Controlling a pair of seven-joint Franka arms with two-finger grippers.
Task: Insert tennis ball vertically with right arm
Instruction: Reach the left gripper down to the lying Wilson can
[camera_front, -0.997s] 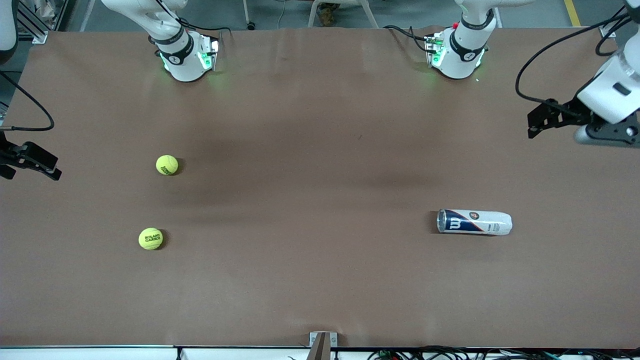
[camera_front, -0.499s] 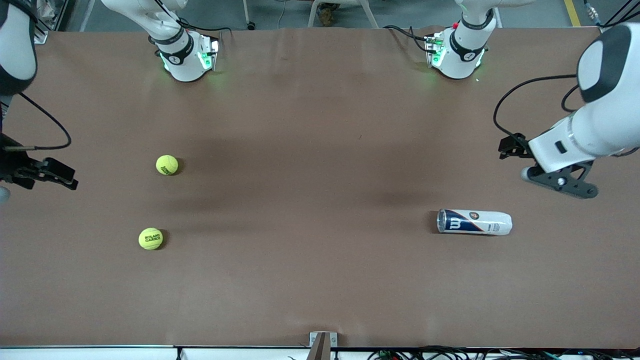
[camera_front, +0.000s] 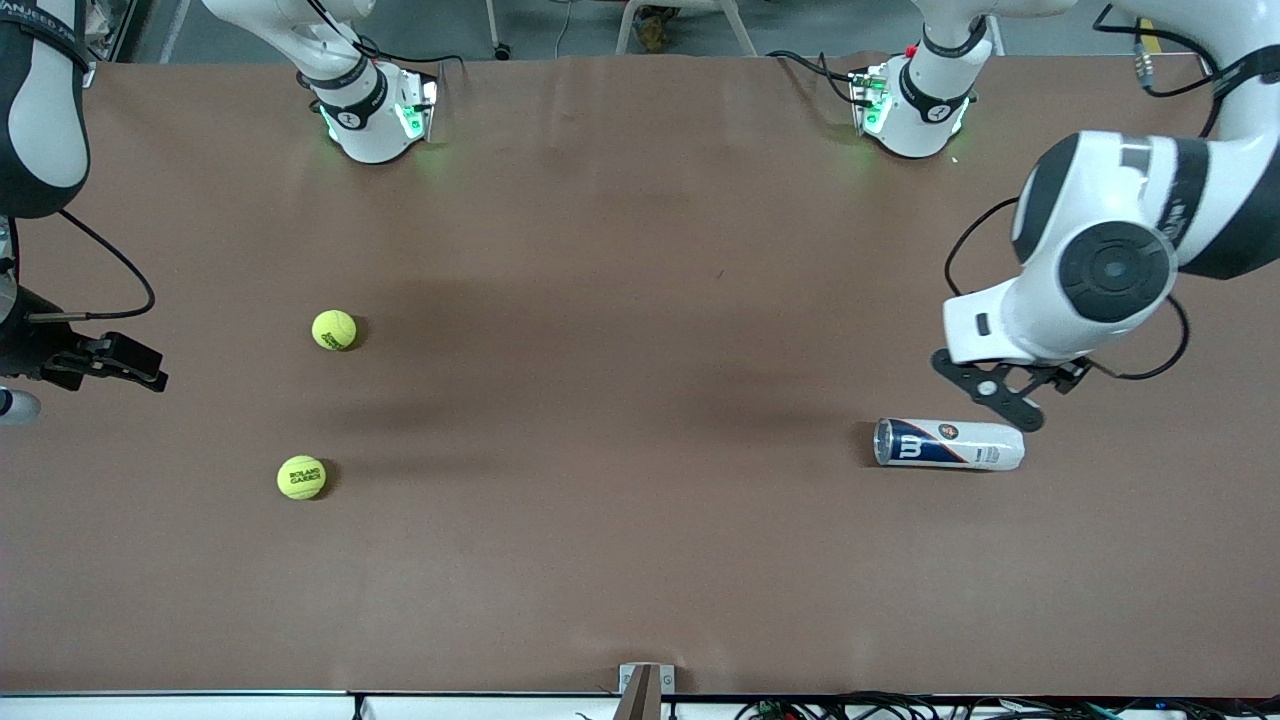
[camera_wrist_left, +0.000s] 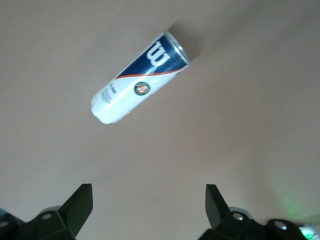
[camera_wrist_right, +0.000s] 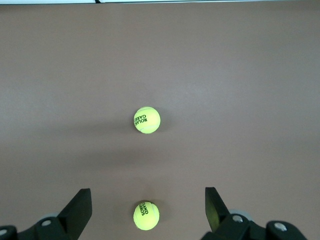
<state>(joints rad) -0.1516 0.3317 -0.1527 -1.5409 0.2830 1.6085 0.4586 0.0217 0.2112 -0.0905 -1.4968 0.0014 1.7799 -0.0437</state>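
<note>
- Left jaws spread wide with nothing between them, fingers (camera_wrist_left: 80, 205) apart; hanging over the table (camera_front: 640, 560) at the left arm's end, just beside the tennis ball can (camera_front: 948, 444) on the side farther from the front camera.
- Right jaws likewise wide open and empty, fingers (camera_wrist_right: 79, 206) apart; poised over the table edge at the right arm's end, level with the gap between the two balls.
- Farther tennis ball (camera_front: 334, 329) resting on the table toward the right arm's end, not touched by anything; seen close to the fingers in the right wrist view (camera_wrist_right: 145, 215).
- Nearer tennis ball (camera_front: 301, 477) also loose on the table, closer to the front camera, dark lettering facing up (camera_wrist_right: 146, 120).
- Can lying on its side (camera_wrist_left: 140, 77), dark blue end with the rim pointing toward the right arm's end, white end toward the left arm's end; well apart from both balls.
- Brown table surface under all of it.
</note>
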